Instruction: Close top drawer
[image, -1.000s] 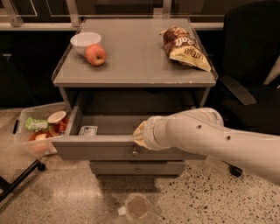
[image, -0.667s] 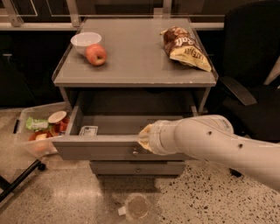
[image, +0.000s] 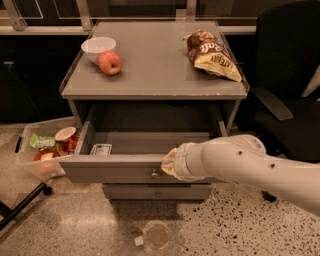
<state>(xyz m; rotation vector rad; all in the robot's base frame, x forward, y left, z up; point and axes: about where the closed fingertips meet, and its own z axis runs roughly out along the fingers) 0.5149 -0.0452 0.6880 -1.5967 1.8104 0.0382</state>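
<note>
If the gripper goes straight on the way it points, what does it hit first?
Probably the front of the top drawer: the gripper sits at its upper edge, just right of the knob. Depth is unclear; they may be touching.

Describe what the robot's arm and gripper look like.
The arm is a thick, smooth white tube with a few small dark dots along it and a ribbed white collar at the wrist. No cables show. The gripper, at the front of the top drawer by its knob, looks cream-coloured.
</note>
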